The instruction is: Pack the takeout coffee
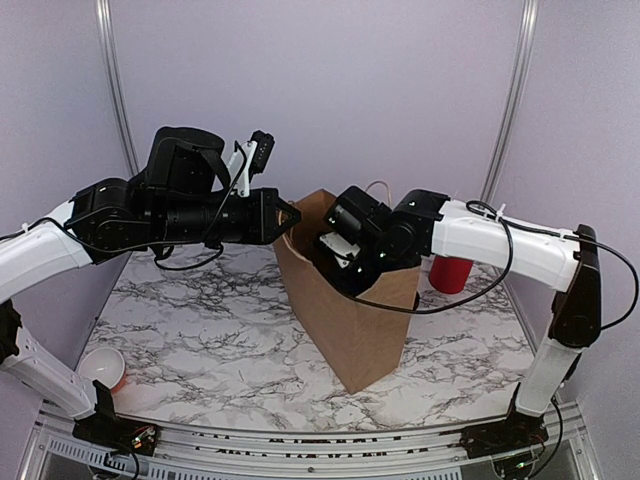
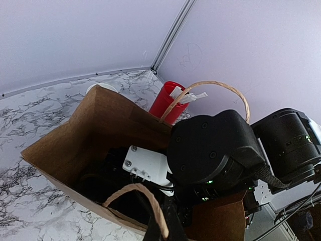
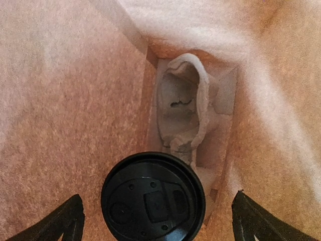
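My right pincer [image 3: 158, 217] hangs released inside the brown paper bag [image 1: 352, 322], fingers spread wide on either side of the takeout coffee [image 3: 153, 197] and clear of it. The coffee stands upright in the cup carrier at the bottom of the bag, black lid on. My left pincer [image 1: 287, 218] is clenched on the bag's near handle [image 2: 134, 192], above the marble bench [image 1: 200, 330].
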Robot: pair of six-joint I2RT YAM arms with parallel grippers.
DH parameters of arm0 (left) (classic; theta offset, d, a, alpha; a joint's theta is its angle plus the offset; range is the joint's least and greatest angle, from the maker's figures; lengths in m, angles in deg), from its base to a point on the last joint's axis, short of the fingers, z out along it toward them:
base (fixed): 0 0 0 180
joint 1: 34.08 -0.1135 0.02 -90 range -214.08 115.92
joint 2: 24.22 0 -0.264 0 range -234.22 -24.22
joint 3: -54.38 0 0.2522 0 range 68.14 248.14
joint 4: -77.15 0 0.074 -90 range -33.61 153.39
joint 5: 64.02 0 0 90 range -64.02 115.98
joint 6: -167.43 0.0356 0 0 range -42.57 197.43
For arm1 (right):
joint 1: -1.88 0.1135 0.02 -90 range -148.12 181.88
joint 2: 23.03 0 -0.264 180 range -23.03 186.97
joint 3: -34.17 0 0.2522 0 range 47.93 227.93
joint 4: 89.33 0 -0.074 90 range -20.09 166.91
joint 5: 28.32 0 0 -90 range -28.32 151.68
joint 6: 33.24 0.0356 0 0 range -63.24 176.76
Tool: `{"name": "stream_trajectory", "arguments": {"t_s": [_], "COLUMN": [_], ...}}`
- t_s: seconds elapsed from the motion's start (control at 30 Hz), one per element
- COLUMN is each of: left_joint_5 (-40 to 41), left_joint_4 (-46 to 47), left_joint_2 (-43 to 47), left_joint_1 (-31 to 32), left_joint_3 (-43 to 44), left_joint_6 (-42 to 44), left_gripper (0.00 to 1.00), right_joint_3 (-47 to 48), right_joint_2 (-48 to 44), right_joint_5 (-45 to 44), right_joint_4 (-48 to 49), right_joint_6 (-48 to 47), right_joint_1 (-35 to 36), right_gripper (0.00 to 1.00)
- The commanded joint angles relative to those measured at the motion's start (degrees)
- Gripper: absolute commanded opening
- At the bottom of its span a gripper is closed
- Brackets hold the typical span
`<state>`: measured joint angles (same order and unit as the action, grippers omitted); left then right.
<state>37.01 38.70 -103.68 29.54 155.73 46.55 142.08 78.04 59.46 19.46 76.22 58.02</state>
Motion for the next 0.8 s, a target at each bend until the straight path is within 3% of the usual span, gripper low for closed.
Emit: {"name": "stream_trajectory", "arguments": {"t_s": [0.0,0.77], "left_joint_5": [1.3,5.8], "left_joint_4": [1.0,0.1], "left_joint_2": [0.1,0.6], "left_joint_1": [0.4,0.3], "left_joint_3": [1.3,1.4], "left_joint_6": [0.1,1.7], "left_gripper": [0.00,0.00], "right_joint_3": [3.2,11.6], "right_joint_2": [-2.4,-3.1], "right_joint_5": [-1.7,-1.6], "right_joint_4": [0.8,3.8], "right_joint_6": [0.3,0.2], "right_joint_1": [0.6,0.9], "right_gripper": [1.00,1.00]}}
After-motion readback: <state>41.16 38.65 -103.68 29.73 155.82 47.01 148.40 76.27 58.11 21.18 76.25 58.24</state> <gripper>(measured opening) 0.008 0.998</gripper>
